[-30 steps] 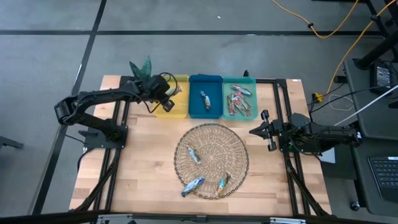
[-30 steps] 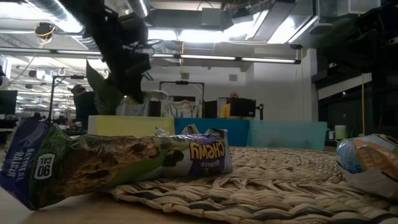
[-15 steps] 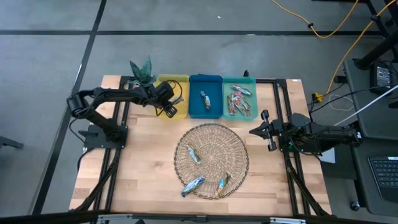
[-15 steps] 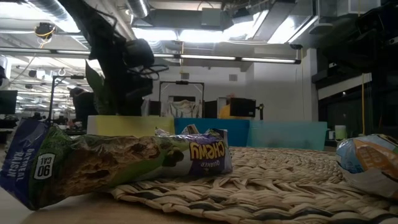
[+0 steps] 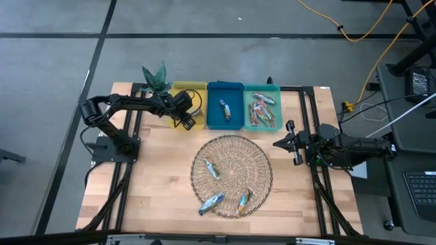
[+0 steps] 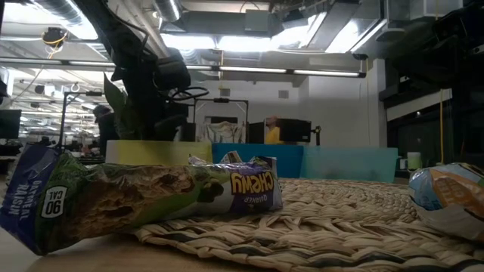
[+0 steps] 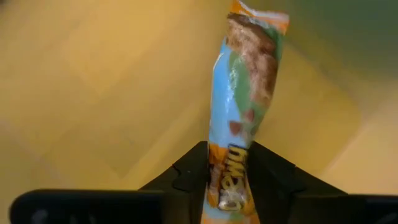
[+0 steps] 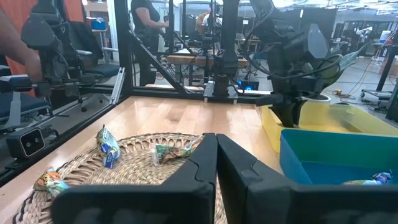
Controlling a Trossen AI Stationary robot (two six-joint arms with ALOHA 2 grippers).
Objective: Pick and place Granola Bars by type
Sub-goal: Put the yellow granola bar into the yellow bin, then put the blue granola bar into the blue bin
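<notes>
The wooden worktop (image 5: 157, 184) carries a round woven basket (image 5: 231, 175) at its middle and three bins in a row along the far edge. Three Granola Bars lie in the basket: one (image 5: 212, 169) on its left part, and two near the front rim, a blue-wrapped one (image 5: 210, 201) and another (image 5: 243, 200) just beside it.

Of the bins, the teal bin (image 5: 262, 105) on the right holds the most, a heap of several reddish and silvery bars (image 5: 261, 109). The blue bin (image 5: 225, 105) in the middle holds a single bar (image 5: 225, 108). The yellow bin (image 5: 191, 103) on the left is partly hidden by the left gripper (image 5: 185, 120), which hangs over its front edge. Its jaws pinch the lower end of a blue, green and orange bar (image 7: 242, 93), though how firmly is hard to judge.

The right gripper (image 5: 291, 143) waits at the worktop's right side, jaws pressed together and empty. A small green plant (image 5: 155, 75) stands at the far left corner.
</notes>
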